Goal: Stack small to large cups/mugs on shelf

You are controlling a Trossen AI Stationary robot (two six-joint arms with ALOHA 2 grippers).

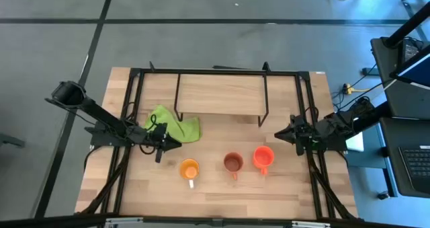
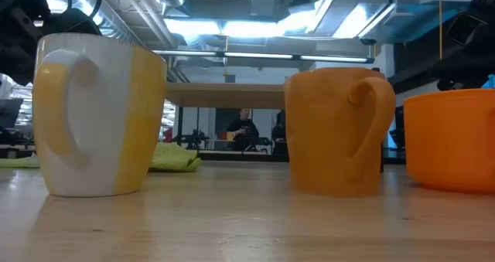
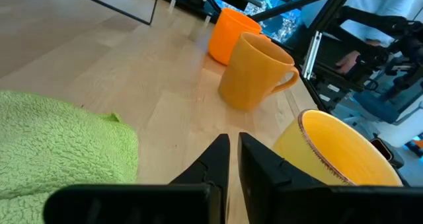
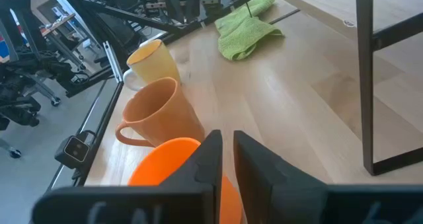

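Note:
Three mugs stand upright in a row on the table near its near edge. The yellow mug with the white handle (image 1: 189,169) (image 2: 97,115) is leftmost, the brownish-orange mug (image 1: 233,163) (image 2: 336,131) is in the middle, and the red-orange mug (image 1: 263,157) (image 2: 452,138) is on the right. The shelf (image 1: 222,93) stands on its black wire legs at the far side, with nothing on its board. My left gripper (image 1: 164,146) (image 3: 232,151) is shut, low beside the yellow mug (image 3: 337,151). My right gripper (image 1: 282,135) (image 4: 227,148) is slightly open, just right of the red-orange mug (image 4: 172,164).
A green cloth (image 1: 175,126) (image 3: 59,145) lies crumpled on the table behind my left gripper, left of the shelf's front legs. A black frame (image 1: 134,73) runs round the table. The shelf leg (image 4: 365,78) stands close to my right gripper. People sit in the room beyond.

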